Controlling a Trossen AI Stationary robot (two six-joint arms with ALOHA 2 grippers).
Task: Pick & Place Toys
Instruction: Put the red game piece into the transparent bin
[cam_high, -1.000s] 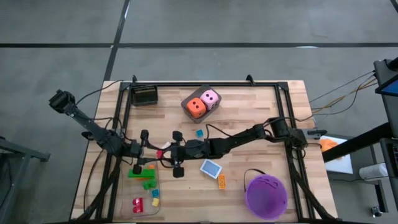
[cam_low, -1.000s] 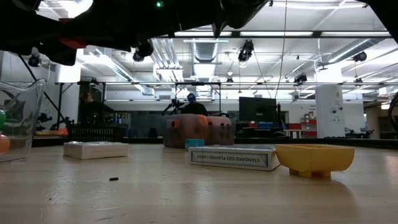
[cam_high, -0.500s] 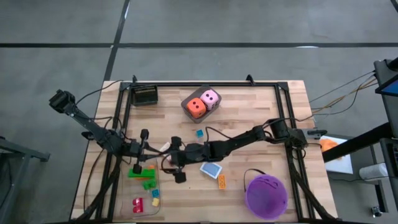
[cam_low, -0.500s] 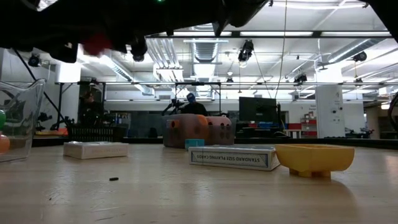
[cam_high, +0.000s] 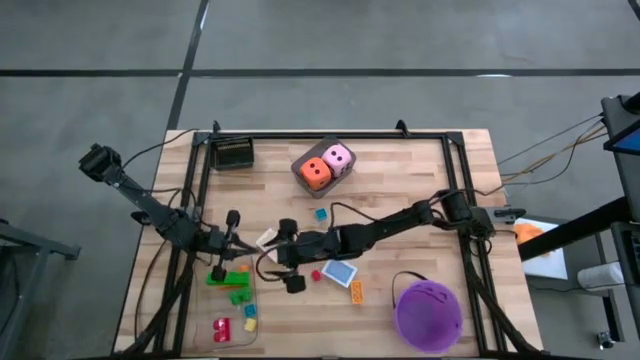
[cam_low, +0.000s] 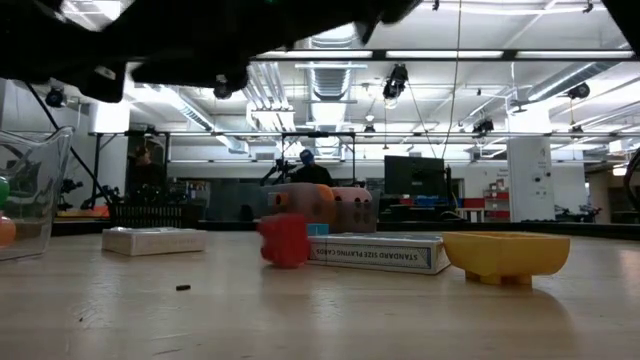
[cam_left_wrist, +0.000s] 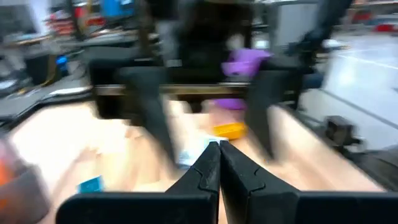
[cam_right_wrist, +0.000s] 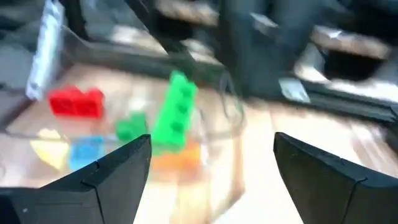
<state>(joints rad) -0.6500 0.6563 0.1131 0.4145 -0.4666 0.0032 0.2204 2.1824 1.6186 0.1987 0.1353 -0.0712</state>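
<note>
Wooden table under both arms. Right gripper spread wide, empty; small red brick loose well below its fingers, apparently on tabletop. Left gripper clenched shut, empty, nearby.

table: pale wood, matt grain;
tray: clear glossy plastic;
bucket: purple plastic;
red brick: smooth plastic
</note>
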